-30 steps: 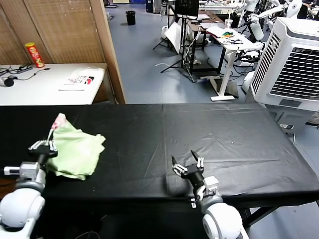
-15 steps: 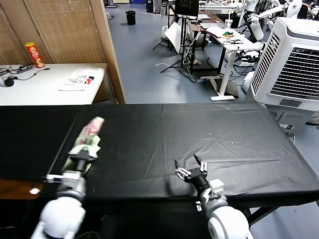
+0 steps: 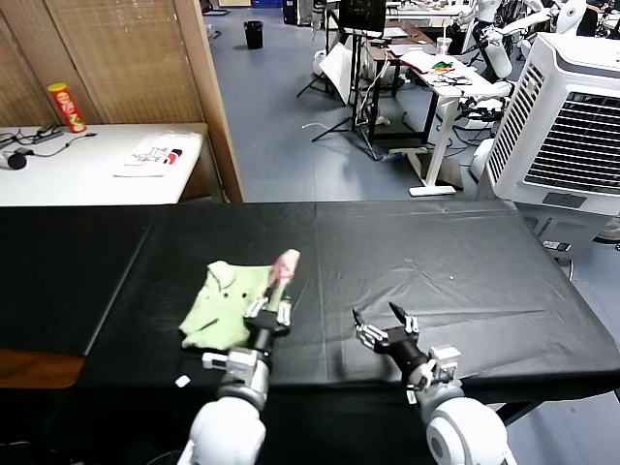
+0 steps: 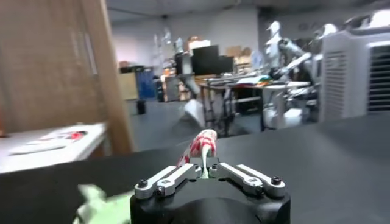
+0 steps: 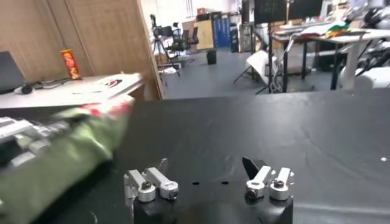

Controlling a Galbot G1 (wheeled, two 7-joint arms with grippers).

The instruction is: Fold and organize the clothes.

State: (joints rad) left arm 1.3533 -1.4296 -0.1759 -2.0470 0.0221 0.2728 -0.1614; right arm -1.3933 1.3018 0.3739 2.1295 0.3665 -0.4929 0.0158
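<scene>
T-shirt (image 3: 231, 302): soft, light, crumpled on black counter (image 3: 465, 281) | take hem edges | left gripper (image 3: 270, 312) pinching raised corner | right gripper (image 3: 386, 325) spread, empty

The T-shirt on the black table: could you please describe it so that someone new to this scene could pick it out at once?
Look at the long black table in front of the robot, toward its left half. There a crumpled T-shirt lies bunched, with the left gripper at its right edge, where a red-pink printed corner sticks up. It is the only pale mint-green cloth on the black cover.
</scene>
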